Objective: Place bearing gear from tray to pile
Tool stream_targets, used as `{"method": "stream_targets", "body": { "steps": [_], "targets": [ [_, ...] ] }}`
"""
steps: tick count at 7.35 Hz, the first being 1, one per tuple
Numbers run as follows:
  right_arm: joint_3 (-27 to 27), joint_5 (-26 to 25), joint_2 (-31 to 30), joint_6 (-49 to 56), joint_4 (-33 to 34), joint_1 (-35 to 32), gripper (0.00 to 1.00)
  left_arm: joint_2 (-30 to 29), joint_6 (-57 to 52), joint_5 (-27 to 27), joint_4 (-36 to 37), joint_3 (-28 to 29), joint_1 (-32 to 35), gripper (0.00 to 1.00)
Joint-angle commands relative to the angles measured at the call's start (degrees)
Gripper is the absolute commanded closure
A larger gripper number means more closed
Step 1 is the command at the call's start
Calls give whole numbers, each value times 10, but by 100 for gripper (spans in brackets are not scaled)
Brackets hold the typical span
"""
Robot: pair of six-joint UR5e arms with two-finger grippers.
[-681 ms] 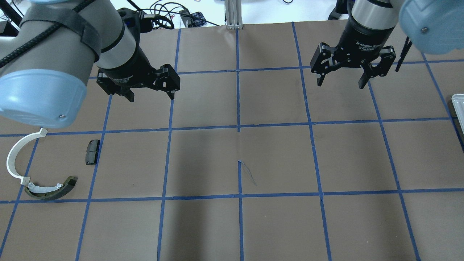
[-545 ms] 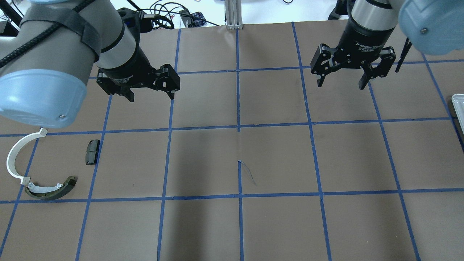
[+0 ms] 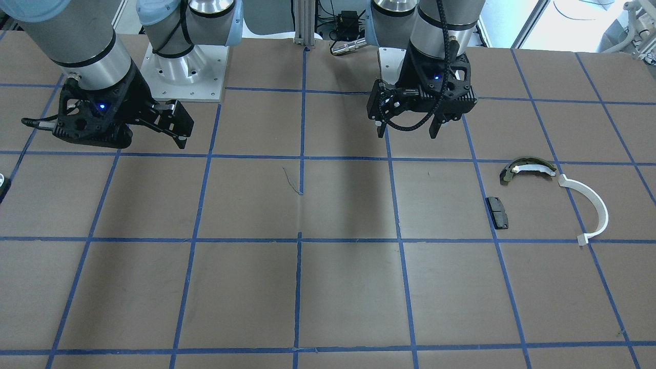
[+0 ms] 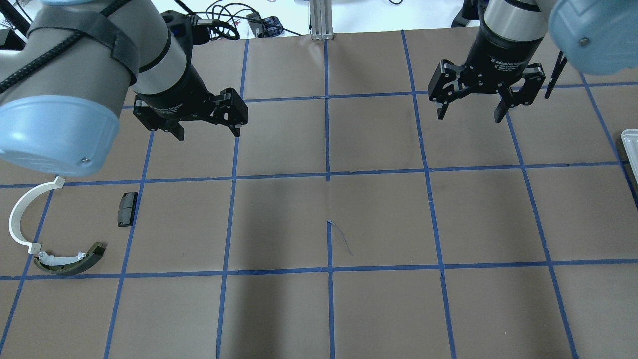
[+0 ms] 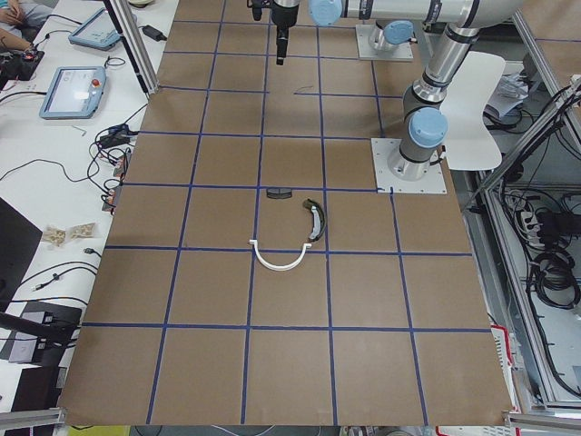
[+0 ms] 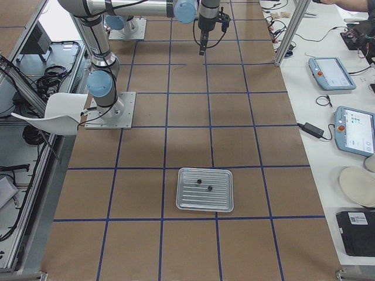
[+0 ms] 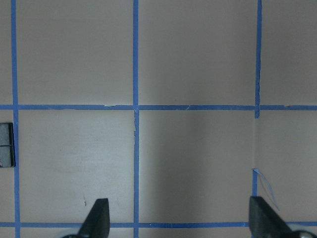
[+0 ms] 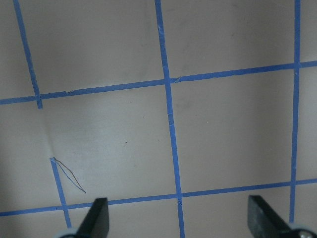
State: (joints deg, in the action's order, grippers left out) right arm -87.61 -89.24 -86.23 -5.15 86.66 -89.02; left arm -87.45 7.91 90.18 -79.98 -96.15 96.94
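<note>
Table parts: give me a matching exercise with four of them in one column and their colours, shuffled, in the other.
Column one:
1. half-ring
2. curved shoe
3. rectangular pad
4. tray

Column two:
A. silver
B. black
C. white
D. dark olive

Pairs: 1-C, 2-D, 3-B, 4-A.
</note>
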Motion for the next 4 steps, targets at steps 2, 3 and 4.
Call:
{"method": "stream_targets", "body": {
  "steps": [2,3,4],
  "targets": [
    [1,-2,1,24,0,51,0,0,0,0,0,0,0,0],
    [1,-4,1,37,1,73,0,0,0,0,-1,0,0,0],
    [0,-4,1,65,0,103,0,0,0,0,-1,0,0,0]
  ]
}}
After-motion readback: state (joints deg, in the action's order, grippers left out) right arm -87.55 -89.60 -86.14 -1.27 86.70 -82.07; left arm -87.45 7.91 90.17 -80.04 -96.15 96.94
